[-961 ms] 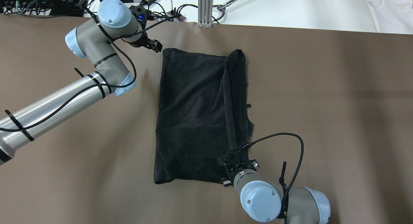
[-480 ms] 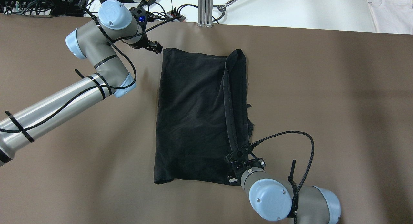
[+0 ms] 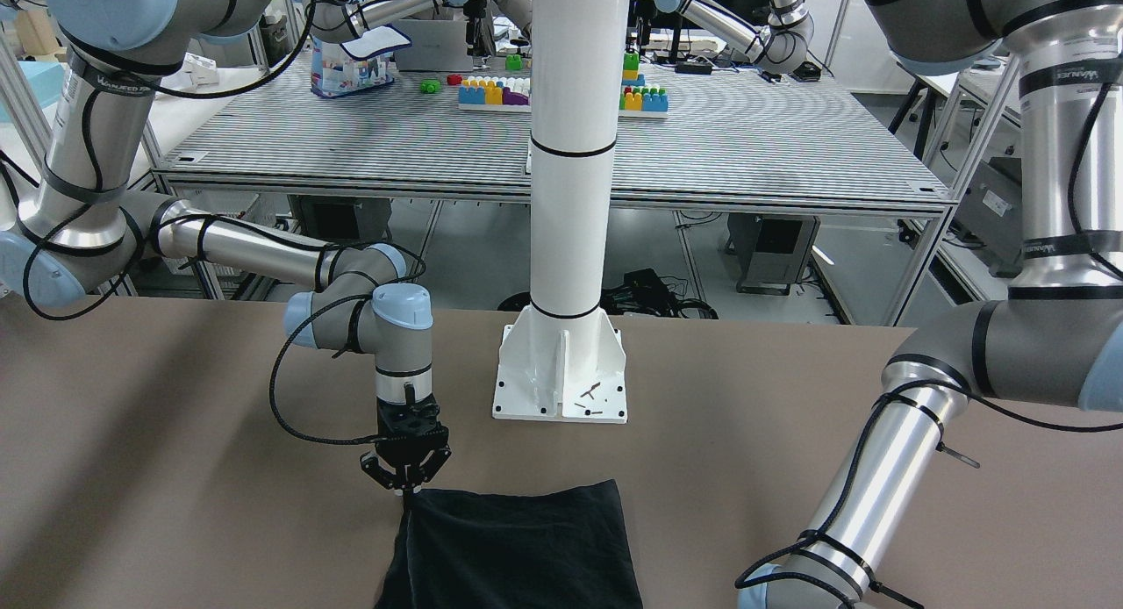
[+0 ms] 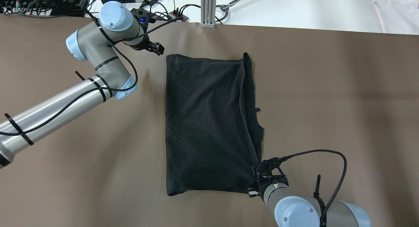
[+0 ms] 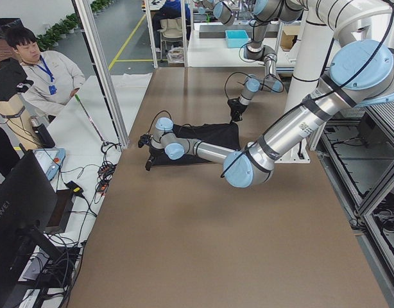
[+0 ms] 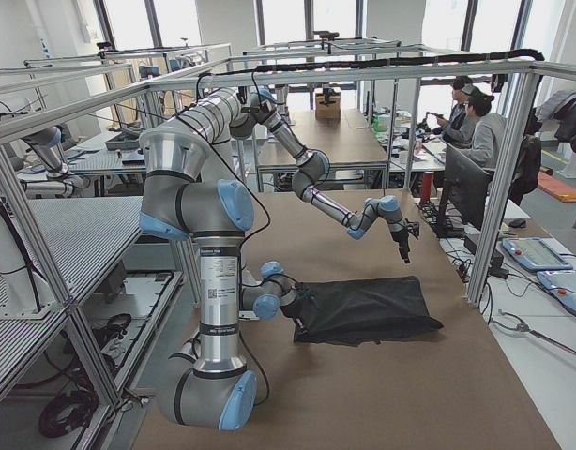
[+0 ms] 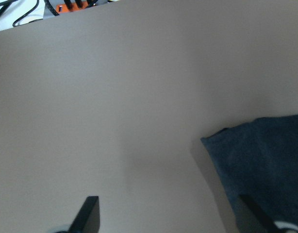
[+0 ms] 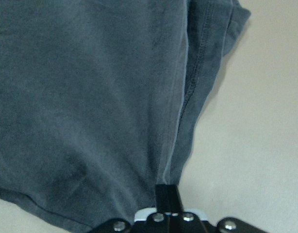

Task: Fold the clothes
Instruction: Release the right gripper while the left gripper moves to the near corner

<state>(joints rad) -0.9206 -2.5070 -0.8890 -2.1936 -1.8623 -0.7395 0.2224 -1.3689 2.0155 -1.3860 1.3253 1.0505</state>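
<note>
Brown table (image 4: 327, 106) fills the overhead view. The left arm (image 4: 65, 99) reaches across the table's left half toward the far edge. The right arm (image 4: 294, 210) comes in low at the near right. A white pillar (image 3: 575, 153) stands on its base plate (image 3: 561, 390) near the robot-side edge, between the two arms.

The clothes (image 4: 206, 122) — one black piece, roughly rectangular — lie flat mid-table, long side running near to far. In the front-facing view they are wider than the base plate. The surface is lightly wrinkled. Along the right side a second layer shows as a narrow strip with a stitched hem (image 8: 195, 87), tapering toward the near end.

The right gripper (image 4: 258, 169) is at the near right corner of the clothes, fingers clenched on the fabric — its wrist view shows the material drawn to a point into the closed tips.

The left gripper (image 4: 158, 48) sits just beside the far left corner, fingers spread wide and holding nothing. In its wrist view that corner lies by one fingertip, with bare table between the tips.
</note>
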